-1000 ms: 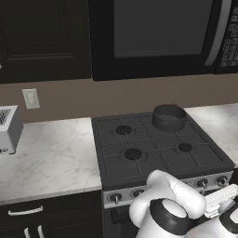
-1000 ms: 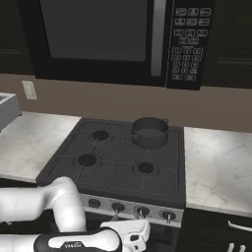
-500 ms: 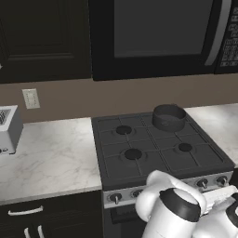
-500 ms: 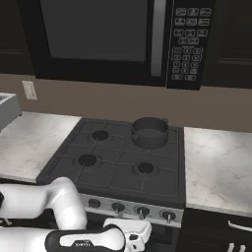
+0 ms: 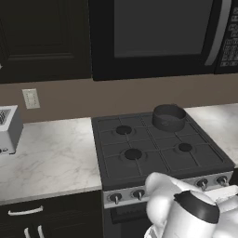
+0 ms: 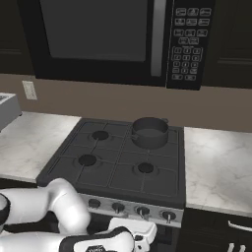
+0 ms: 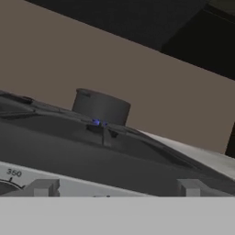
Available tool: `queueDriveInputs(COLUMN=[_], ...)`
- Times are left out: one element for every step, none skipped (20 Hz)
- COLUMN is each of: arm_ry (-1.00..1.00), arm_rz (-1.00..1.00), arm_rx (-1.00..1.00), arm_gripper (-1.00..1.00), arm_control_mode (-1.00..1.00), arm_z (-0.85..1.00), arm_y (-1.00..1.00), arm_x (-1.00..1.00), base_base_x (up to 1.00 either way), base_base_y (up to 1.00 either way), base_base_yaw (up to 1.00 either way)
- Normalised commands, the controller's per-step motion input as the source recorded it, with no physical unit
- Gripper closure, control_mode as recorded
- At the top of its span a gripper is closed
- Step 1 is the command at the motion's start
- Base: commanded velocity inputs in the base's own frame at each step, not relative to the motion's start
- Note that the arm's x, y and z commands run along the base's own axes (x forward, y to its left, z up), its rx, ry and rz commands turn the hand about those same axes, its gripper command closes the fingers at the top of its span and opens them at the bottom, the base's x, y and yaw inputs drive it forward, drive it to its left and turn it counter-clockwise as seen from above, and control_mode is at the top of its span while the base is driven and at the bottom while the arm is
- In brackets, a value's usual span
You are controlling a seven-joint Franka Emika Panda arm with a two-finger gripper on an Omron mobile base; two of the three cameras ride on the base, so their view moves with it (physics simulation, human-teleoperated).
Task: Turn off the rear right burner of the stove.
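Because the knobs sit along the silver front strip of the stove, I hold my hand low before it, looking up across the grates; the rear right burner lies at the back under the grey pot; whether my jaws are spread or pressed together I cannot tell

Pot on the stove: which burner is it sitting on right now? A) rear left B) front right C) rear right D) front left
C: the dark grey pot stands on the stove's back-right grate, with the other three burner caps bare.
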Motion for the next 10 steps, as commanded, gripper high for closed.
queueDriveInputs(arm_ry=[0.00, 0.00, 0.00, 0.00, 0.00, 0.00, 0.00, 0.00, 0.00, 0.00], arm_rz=[0.00, 0.00, 0.00, 0.00, 0.00, 0.00, 0.00, 0.00, 0.00, 0.00], arm_rx=[0.00, 0.00, 0.00, 0.00, 0.00, 0.00, 0.00, 0.00, 0.00, 0.00], arm_gripper=[-1.00, -1.00, -1.00, -1.00, -1.00, -1.00, -1.00, -1.00, -1.00, -1.00], arm_control_mode=[-1.00, -1.00, -1.00, -1.00, -1.00, -1.00, -1.00, -1.00, -1.00, -1.00], arm_z=[-0.19, -0.24, -0.25, -0.29, -0.29, -0.31, -0.32, -0.31, -0.26, -0.21], arm_y=[0.00, 0.00, 0.00, 0.00, 0.00, 0.00, 0.00, 0.00, 0.00, 0.00], arm_x=[0.03, 0.04, 0.03, 0.06, 0.09, 0.07, 0.07, 0.08, 0.12, 0.11], base_base_x=[0.00, 0.00, 0.00, 0.00, 0.00, 0.00, 0.00, 0.00, 0.00, 0.00], base_base_y=[0.00, 0.00, 0.00, 0.00, 0.00, 0.00, 0.00, 0.00, 0.00, 0.00], base_base_yaw=[0.00, 0.00, 0.00, 0.00, 0.00, 0.00, 0.00, 0.00, 0.00, 0.00])
